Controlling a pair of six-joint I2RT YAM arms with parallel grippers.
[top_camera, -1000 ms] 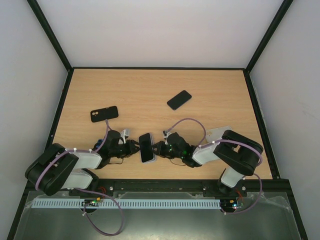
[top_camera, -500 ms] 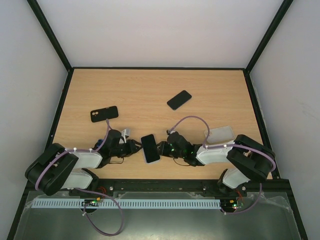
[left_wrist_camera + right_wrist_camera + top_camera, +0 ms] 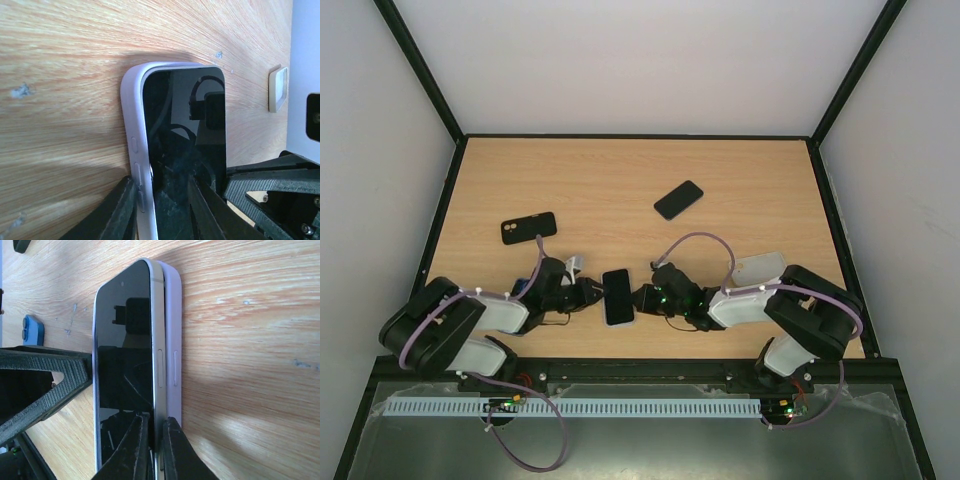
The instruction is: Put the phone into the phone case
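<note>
The phone (image 3: 618, 296) lies screen up near the table's front, between both grippers. It sits in a pale lilac phone case (image 3: 131, 145). In the right wrist view the phone's silver edge (image 3: 158, 365) stands raised above the case wall (image 3: 173, 365). My left gripper (image 3: 593, 295) (image 3: 160, 187) is part open over the case's left wall, with one finger outside it and the other on the screen (image 3: 185, 150). My right gripper (image 3: 642, 298) (image 3: 156, 420) is shut on the phone's raised edge, with one finger on the glass and the other between phone and case.
A black phone case (image 3: 529, 228) lies at mid left. A black phone-shaped slab (image 3: 678, 199) lies further back, right of centre. A small white part (image 3: 278, 89) and a small blue part (image 3: 31, 330) lie close to the left arm. The table's front edge runs beneath both arms.
The phone and case shifted slightly right, then back a little, and now lie straighter. The right arm's elbow swung outward. Both grippers stayed on the phone.
</note>
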